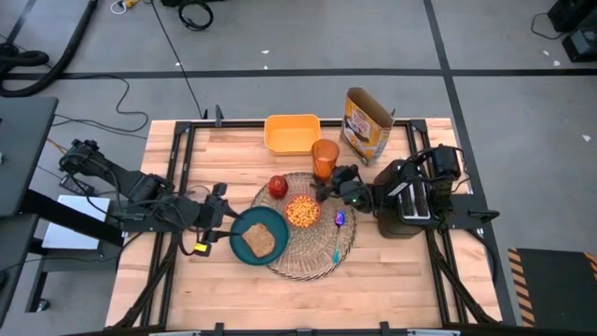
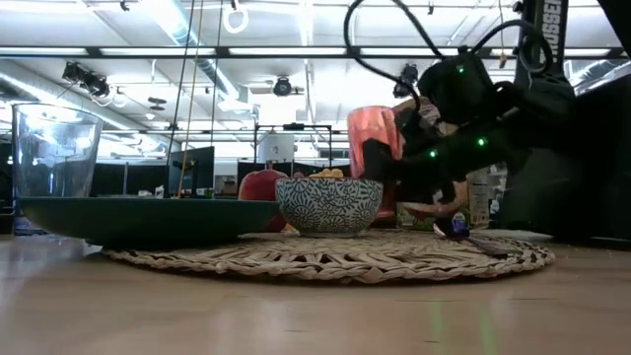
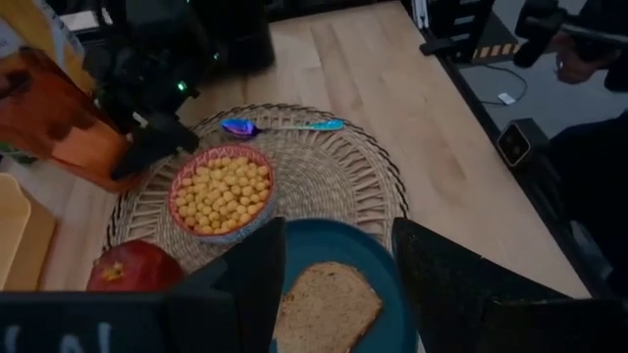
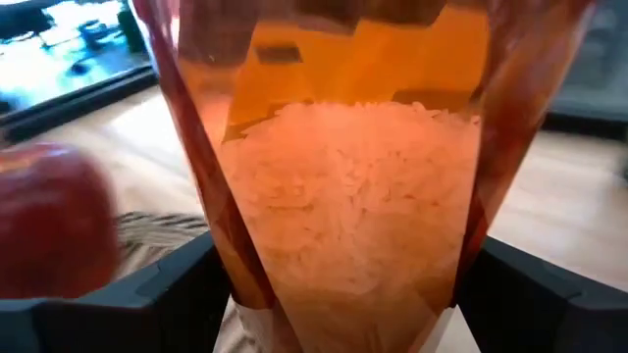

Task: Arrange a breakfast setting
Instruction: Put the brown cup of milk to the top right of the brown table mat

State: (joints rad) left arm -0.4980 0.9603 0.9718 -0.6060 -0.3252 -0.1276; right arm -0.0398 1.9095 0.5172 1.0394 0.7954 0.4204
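Observation:
The round straw placemat point(image 1: 308, 257) lies at the table's middle. On it sit the teal plate point(image 1: 241, 245) with the toast slice point(image 1: 259, 241), the pink bowl point(image 1: 302, 212) full of cereal, the red apple point(image 1: 278, 186) and the small blue utensil point(image 1: 338, 224). The orange cup point(image 1: 325, 157), holding white grains point(image 4: 343, 196), is at the mat's far edge. My right gripper point(image 1: 332, 182) is shut on it. My left gripper point(image 1: 222, 224) is open at the plate's left rim, one finger on either side of the toast point(image 3: 329, 309) in its wrist view. My right gripper pinches the orange cup's lower wall point(image 4: 245, 284) between its two fingers point(image 4: 157, 294), one on each side. The fingers come about level from the table's near right. The cup stands roughly upright; the bowl hides its base in the low view, so whether it is lifted does not show.
A yellow tub point(image 1: 292, 133) and an open cereal box point(image 1: 366, 124) stand at the far edge. The black toaster point(image 1: 406, 198) is right of the mat, close to my right arm. A clear glass point(image 2: 54, 153) stands left of the plate.

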